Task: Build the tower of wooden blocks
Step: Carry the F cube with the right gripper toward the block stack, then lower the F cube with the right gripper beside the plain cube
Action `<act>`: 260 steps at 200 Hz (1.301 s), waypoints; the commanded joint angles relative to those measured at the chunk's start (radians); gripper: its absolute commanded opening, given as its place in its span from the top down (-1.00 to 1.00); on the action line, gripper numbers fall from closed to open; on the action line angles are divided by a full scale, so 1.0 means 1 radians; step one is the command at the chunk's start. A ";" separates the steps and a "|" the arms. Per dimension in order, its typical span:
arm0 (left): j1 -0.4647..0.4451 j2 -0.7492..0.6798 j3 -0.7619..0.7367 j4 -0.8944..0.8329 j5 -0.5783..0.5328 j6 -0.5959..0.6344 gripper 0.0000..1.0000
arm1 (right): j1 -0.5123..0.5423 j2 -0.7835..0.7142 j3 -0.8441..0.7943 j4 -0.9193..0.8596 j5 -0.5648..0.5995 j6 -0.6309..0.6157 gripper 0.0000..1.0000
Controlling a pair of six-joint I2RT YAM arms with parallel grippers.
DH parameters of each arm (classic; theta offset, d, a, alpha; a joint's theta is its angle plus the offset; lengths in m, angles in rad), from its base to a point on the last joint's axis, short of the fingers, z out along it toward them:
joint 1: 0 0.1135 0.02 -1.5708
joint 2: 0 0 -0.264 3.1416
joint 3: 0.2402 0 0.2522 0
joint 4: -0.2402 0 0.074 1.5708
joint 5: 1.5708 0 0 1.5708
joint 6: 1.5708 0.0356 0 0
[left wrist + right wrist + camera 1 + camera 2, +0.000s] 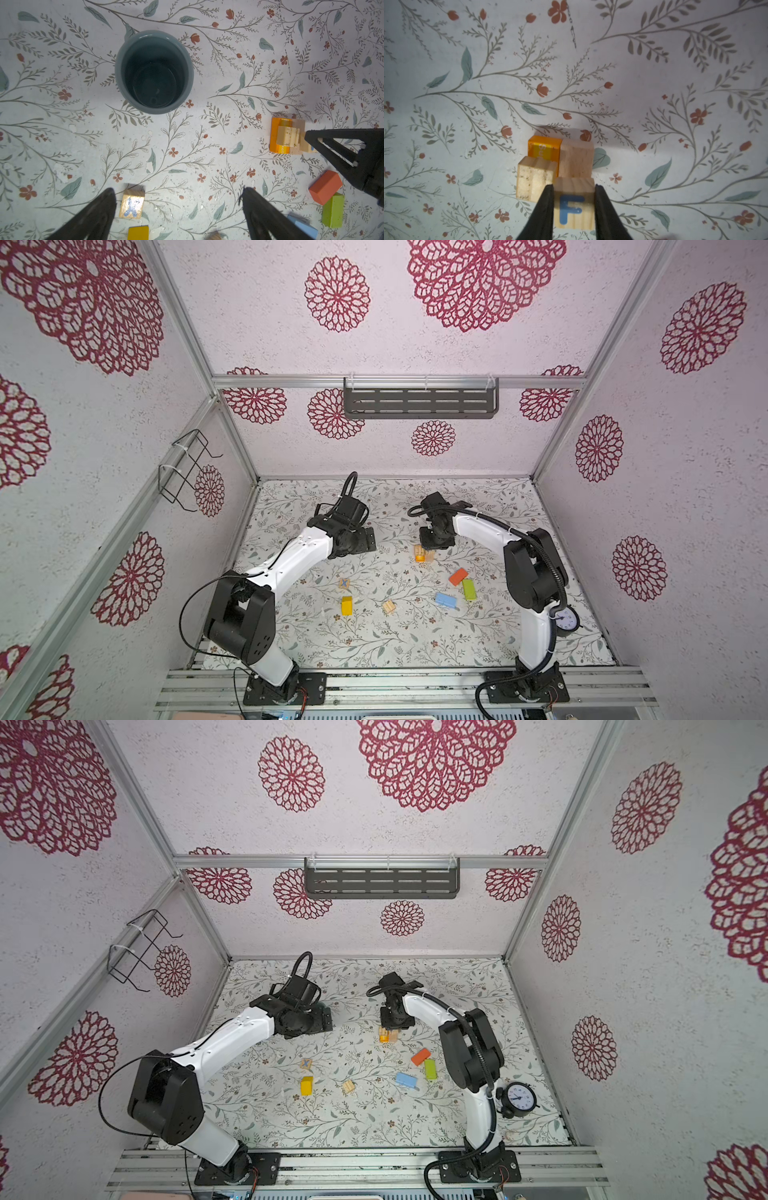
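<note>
Your right claw (574,187) grips the F cube (574,212) against the tower base (424,554), just right of centre in a top view. You seem mid-placement; next, seat it square, then release gently. Meanwhile your left claw (177,189) hangs wide open, empty.

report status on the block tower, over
Right gripper shut on F cube, at the tower. Left gripper open, empty. So far: orange block, grooved cube, pale cube. Teal cup stands clear.

Teal cup (154,71) recorded upright on floral mat (62,135).
Left gripper (178,189) is held open; lettered cube (132,204) is noted beside one finger, apparently untouched.
</note>
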 commanded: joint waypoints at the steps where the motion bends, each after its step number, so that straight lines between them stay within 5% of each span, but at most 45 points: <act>1: 0.007 -0.004 0.008 -0.009 0.005 0.013 -0.95 | -0.012 -0.010 0.019 0.004 -0.014 0.011 0.41; 260: 0.011 -0.019 0.004 -0.022 0.004 0.022 -0.95 | -0.014 -0.005 -0.004 0.013 -0.017 0.043 0.40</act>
